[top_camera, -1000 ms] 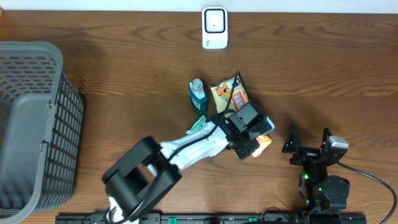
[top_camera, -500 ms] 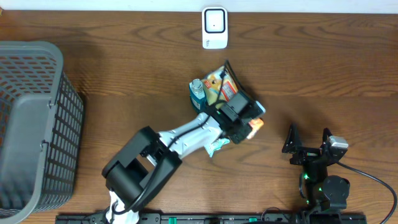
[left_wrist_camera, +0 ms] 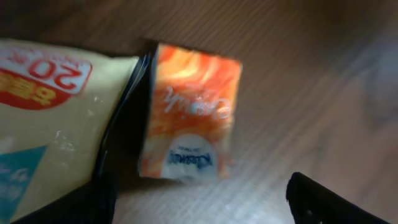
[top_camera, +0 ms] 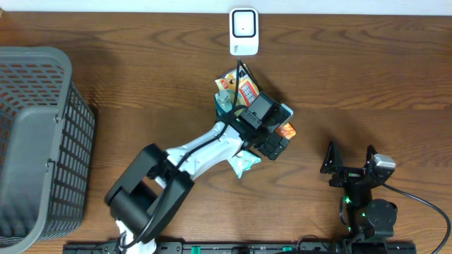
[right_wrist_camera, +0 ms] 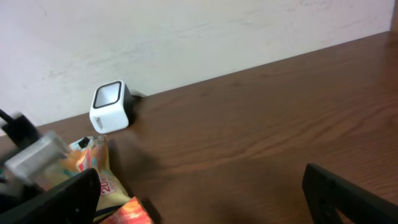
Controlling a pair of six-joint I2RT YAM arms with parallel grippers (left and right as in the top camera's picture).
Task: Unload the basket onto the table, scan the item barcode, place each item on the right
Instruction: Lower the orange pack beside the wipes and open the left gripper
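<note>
Place: you're looking at a test bench dressed as a shop checkout.
Counter: a bare wood-grain table (top_camera: 367, 85) against a plain white wall (right_wrist_camera: 186, 31).
Checkout gear: a small white scanner (top_camera: 244, 31) at the far edge and a grey mesh basket (top_camera: 78, 141) on your left.
Goods: a snack packet (top_camera: 247, 90), an orange sachet (left_wrist_camera: 189, 112) and a small bottle (top_camera: 223, 104), all in retail packaging.
Rig: a robot arm (top_camera: 205, 152) beside a black rail (top_camera: 233, 248) tells you lab, not store.

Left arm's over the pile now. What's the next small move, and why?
Probably lower the left gripper straight down and close on the orange packet: it lies flat on the table under the open jaws, beside the yellow snack bag, and nothing is held yet to bring to the scanner.
</note>
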